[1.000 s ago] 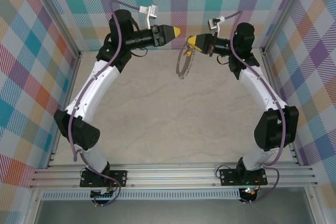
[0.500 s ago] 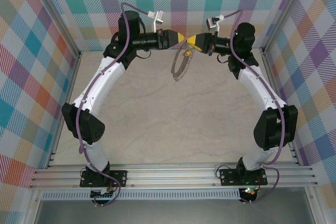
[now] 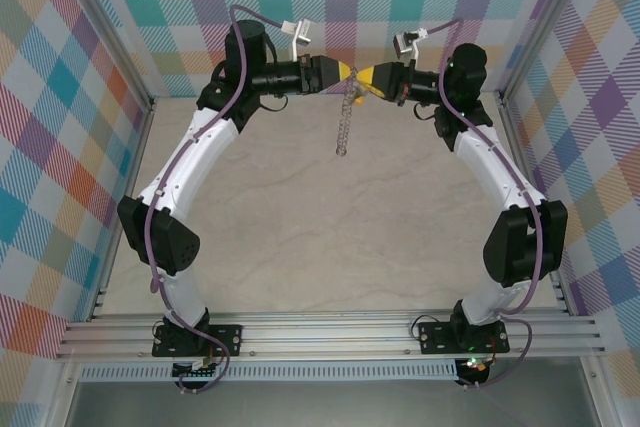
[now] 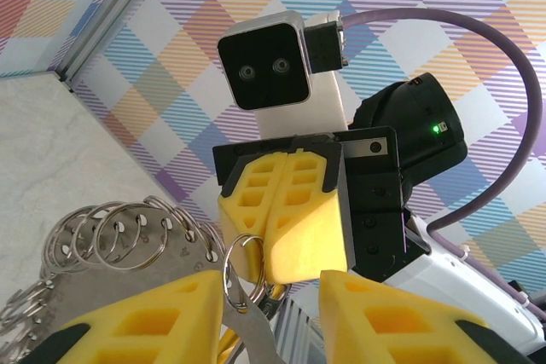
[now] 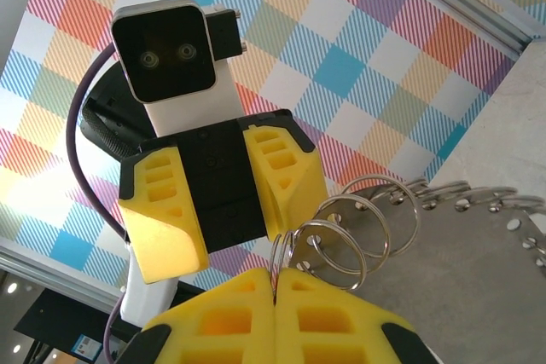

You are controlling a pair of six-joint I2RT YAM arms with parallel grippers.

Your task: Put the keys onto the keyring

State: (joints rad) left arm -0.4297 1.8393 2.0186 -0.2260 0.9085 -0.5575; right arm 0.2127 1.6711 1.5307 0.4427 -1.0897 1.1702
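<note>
Pinching large grey metal loop-rimmed keyring [image 3: 346,117], right gripper [image 3: 363,75] fingers closed; left gripper [image 3: 347,71] fingers apart, straddling one loop.

**Colour and pattern findings**

- Left end effector [image 3: 343,71] and right end effector [image 3: 364,75]: yellow fingers on black housings.
- Keyring [image 3: 347,112]: plain grey metal with shiny silver loops.
- Desk [image 3: 300,227]: pale beige with faint marbled veining.
- Walls [image 3: 60,97]: plaid of teal, orange, purple, pink, yellow and white, with diagonal hatching in the squares.
- 2 arms [image 3: 190,167]: white links, black joints.
- Cable [image 4: 409,13]: purple.
- Wrist camera [image 4: 264,61]: silver-white body, black face.
- Base rail [image 3: 320,332]: bare silver aluminium.
- Indicator light [image 4: 437,128]: green, on black housing.
</note>
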